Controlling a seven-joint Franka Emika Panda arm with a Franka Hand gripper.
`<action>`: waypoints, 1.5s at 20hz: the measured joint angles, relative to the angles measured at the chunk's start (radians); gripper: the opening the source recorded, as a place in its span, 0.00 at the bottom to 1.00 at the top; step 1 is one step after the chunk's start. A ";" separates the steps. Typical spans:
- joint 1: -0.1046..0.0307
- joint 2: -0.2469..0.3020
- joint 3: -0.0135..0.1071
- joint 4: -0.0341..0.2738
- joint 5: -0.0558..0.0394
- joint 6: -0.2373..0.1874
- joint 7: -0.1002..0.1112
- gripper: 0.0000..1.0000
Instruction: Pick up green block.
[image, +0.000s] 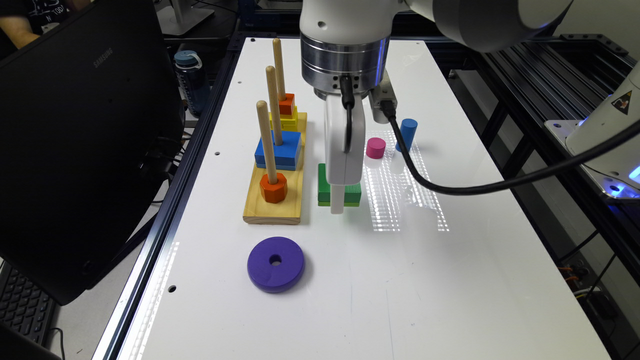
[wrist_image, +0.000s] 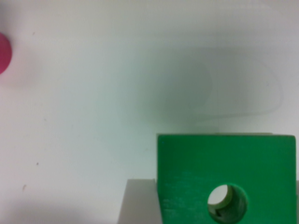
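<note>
The white hand (image: 338, 200) stood low over the flat square dark-green wooden block (image: 326, 186) and the white table (image: 450, 280); whether it was apart or together I cannot tell; a wooden peg base (image: 272, 212) sat just at the block's nine o'clock; a pink cylinder (image: 375, 148) lay at one o'clock.

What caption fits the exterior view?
Panda gripper low over the green block and the white table, beside a wooden peg board.

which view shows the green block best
The wrist view: the green block is seen close up from above, its flat top and round centre hole clear, though the frame cuts off one edge. In the exterior view the gripper hides the middle, leaving the block's sides and lime bottom layer.
</note>
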 joint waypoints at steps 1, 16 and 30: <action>-0.003 -0.016 0.005 0.001 0.0048 -0.012 -0.001 0.00; -0.026 -0.186 0.032 -0.016 0.1098 -0.149 -0.072 0.00; -0.028 -0.313 0.032 -0.002 0.1946 -0.271 -0.130 0.00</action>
